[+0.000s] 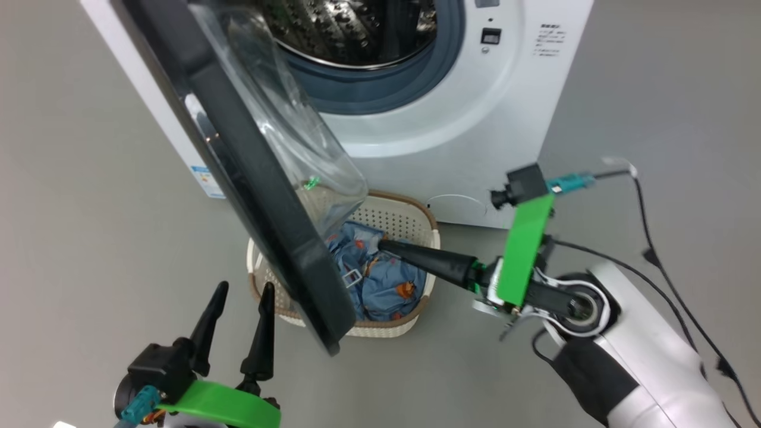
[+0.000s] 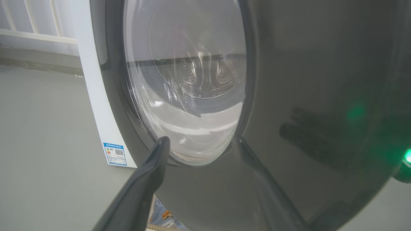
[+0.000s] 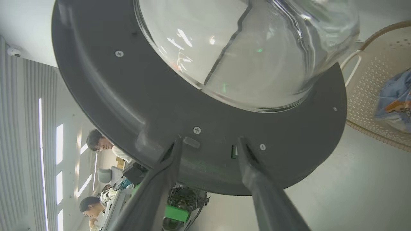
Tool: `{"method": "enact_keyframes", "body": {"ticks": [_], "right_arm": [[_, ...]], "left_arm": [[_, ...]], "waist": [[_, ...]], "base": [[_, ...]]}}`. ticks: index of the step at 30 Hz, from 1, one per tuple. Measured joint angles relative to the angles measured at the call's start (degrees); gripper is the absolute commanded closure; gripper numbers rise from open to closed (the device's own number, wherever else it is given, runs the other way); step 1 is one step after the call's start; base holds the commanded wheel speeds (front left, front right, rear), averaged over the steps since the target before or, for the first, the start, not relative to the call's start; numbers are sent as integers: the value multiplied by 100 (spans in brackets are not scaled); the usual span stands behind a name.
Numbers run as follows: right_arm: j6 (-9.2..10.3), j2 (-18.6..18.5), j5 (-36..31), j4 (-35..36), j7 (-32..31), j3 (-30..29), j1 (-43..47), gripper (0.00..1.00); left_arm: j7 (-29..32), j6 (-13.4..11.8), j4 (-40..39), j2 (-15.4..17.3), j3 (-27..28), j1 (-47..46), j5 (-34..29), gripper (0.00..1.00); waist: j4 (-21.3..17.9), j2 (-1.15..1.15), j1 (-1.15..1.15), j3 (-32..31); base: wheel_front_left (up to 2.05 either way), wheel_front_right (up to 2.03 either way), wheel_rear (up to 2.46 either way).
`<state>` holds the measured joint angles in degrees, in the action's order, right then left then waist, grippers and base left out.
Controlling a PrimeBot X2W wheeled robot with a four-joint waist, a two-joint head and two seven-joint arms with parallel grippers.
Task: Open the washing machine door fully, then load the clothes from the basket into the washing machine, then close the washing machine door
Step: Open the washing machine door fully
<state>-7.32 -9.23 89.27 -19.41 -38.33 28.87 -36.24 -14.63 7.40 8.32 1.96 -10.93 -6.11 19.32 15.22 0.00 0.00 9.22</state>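
Right gripper reached leftward from a bent white forearm, low over the basket, its long fingers lying nearly level. Seen from the right wrist, the two fingers stood spread with nothing between them, and their tips were close against the inner rim of the washing machine door; whether they touched it could not be told. Left gripper waited at the lower left, fingers upright and wide apart, just beside the door's outer face.

The door hung swung out from the washing machine, edge-on to the head camera. Its glass bowl bulged toward the right arm, and its lower edge crossed above the basket's left part. The clothes lay bundled in the basket, right below the right fingers. The steel drum stood uncovered behind. Grey floor lay open left of the door and right of the basket, save a black cable trailing by the right arm.
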Motion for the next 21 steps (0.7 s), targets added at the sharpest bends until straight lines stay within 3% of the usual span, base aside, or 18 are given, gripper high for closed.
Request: {"method": "enact_keyframes", "body": {"ticks": [10,21], "right_arm": [[0,-506,-122,-62,666,-172,809,0],[0,-1182,-664,-52,2047,-53,1575,0]], "left_arm": [[0,0,78,85,23,177,-57,0],[0,0,76,182,167,421,-57,0]], "waist": [[-294,0,0,-284],[-630,0,0,-491]], "base": [[0,0,0],[0,0,0]]}}
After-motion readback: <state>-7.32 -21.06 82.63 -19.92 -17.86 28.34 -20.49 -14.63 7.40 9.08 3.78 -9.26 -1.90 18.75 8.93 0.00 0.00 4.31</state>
